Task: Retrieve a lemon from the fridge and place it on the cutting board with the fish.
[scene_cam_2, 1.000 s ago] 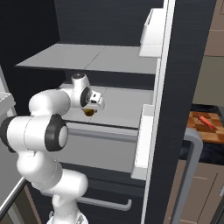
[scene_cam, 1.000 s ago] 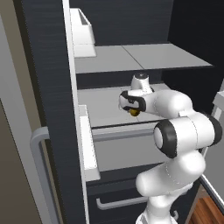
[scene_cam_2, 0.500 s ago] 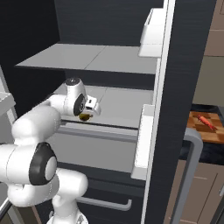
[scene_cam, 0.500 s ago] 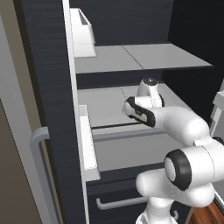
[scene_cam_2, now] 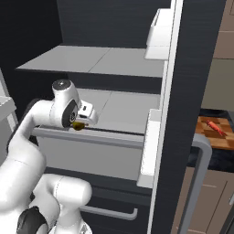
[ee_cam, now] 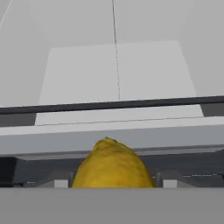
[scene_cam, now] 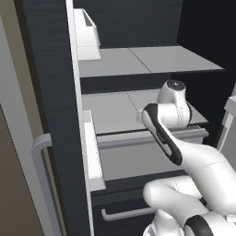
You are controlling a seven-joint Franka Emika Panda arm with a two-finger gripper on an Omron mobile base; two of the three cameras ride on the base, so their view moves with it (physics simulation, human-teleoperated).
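Note:
The lemon [ee_cam: 113,165] is a yellow ball held between the fingers of my gripper [ee_cam: 113,183], which is shut on it. In the right base view the gripper [scene_cam_2: 80,119] hangs at the front lip of the middle shelf [scene_cam_2: 123,109] of the open fridge [scene_cam_2: 196,68], with the lemon [scene_cam_2: 78,126] just under the hand. My own hand hides the lemon in the left base view, in front of the fridge [scene_cam: 55,92]. The cutting board [scene_cam_2: 218,133] lies on the counter far right, with the reddish fish [scene_cam_2: 214,126] on it.
White door bins [scene_cam: 87,27] [scene_cam_2: 160,27] jut from both open doors. A long grey door handle [scene_cam_2: 197,183] stands between the fridge and the counter. Below the shelf is a pale crisper front [scene_cam_2: 91,153], then a dark drawer with a bar handle [scene_cam_2: 112,212].
The hand has pulled back from over the shelf to its front lip, slightly lower, carrying the lemon. The arm's elbow has swung round in front of the fridge.

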